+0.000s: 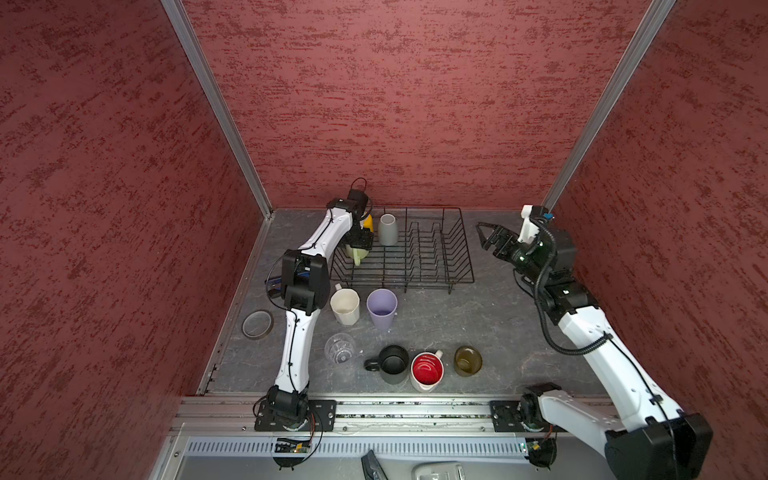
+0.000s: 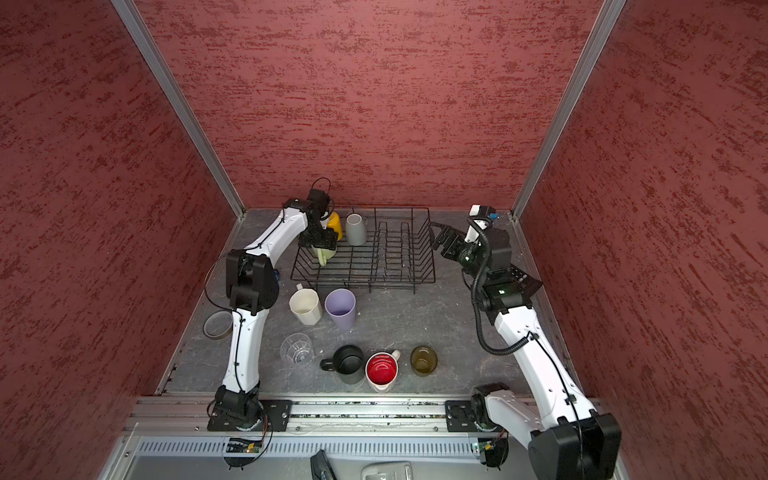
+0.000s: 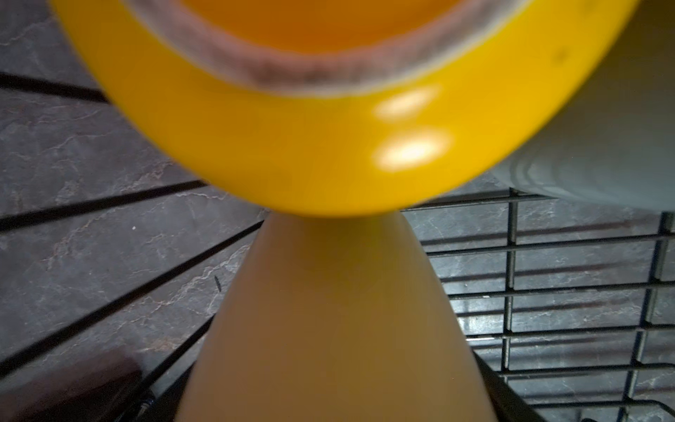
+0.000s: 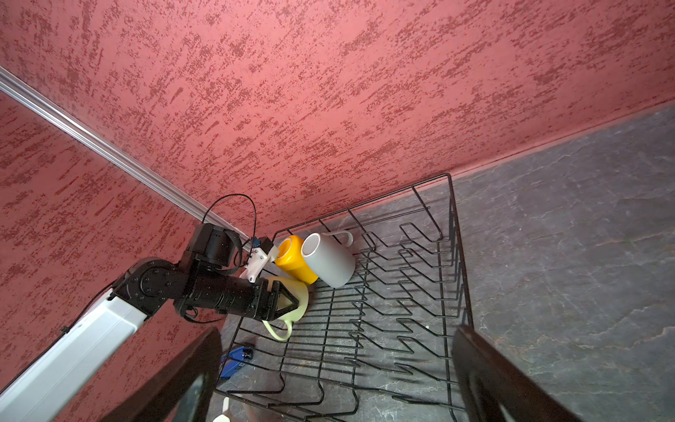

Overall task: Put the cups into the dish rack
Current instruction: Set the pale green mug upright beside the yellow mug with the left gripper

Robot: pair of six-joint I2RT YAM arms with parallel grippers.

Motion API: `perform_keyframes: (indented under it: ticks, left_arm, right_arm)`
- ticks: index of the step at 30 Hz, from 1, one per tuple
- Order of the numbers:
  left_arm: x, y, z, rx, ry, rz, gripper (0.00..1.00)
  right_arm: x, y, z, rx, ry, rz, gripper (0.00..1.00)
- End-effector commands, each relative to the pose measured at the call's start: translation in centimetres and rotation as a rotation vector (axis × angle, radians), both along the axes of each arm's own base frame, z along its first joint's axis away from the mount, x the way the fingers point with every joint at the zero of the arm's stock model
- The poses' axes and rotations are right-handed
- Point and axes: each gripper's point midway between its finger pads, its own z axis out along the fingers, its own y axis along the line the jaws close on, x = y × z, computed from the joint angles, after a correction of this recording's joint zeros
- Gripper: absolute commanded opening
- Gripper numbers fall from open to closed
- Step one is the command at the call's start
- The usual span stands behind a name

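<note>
The black wire dish rack (image 1: 415, 281) (image 2: 374, 281) stands at the back. In its left end a yellow mug (image 1: 368, 222) (image 3: 292, 157) and a grey mug (image 1: 387, 229) (image 4: 328, 261) lie side by side. My left gripper (image 1: 358, 245) (image 4: 288, 303) is shut on the pale green mug (image 1: 356, 254) (image 3: 336, 329), low in the rack and touching the yellow mug. My right gripper (image 1: 482, 236) (image 4: 336, 383) hangs open and empty by the rack's right end. In front stand the white faceted mug (image 1: 345, 306), lilac tumbler (image 1: 381, 308), clear glass (image 1: 340, 348), black mug (image 1: 393, 364), red-inside mug (image 1: 427, 371) and olive glass (image 1: 468, 360).
A roll of tape (image 1: 257, 324) lies by the left wall. A small blue object (image 4: 233, 360) sits on the table beside the rack's left end. Red walls close in the table on three sides, and a metal rail (image 1: 415, 409) runs along the front.
</note>
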Motion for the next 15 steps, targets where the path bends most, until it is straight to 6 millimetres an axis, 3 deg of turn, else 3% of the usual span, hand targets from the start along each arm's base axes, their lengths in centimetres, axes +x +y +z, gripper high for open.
perform_keyframes:
  ticks: [1, 8, 11, 13, 15]
  left_arm:
    - [0.5, 0.5, 0.7, 0.006, -0.016, 0.02, 0.03]
    - [0.5, 0.6, -0.1, 0.006, 0.002, 0.029, 0.1]
    - [0.5, 0.8, -0.4, 0.005, 0.009, 0.034, 0.27]
    - [0.4, 0.8, -0.5, 0.005, 0.018, 0.035, 0.46]
    - [0.4, 0.7, -0.5, 0.004, 0.021, 0.032, 0.55]
  right_arm:
    - [-0.3, -0.2, 0.3, 0.011, -0.015, -0.001, 0.99]
    - [-0.3, -0.2, 0.3, 0.015, -0.013, 0.004, 0.99]
    - [-0.3, -0.1, 0.2, 0.014, -0.01, 0.005, 0.99]
    - [-0.3, -0.2, 0.2, 0.014, -0.009, 0.005, 0.99]
    - [-0.4, -0.1, 0.1, 0.014, -0.007, 0.006, 0.99]
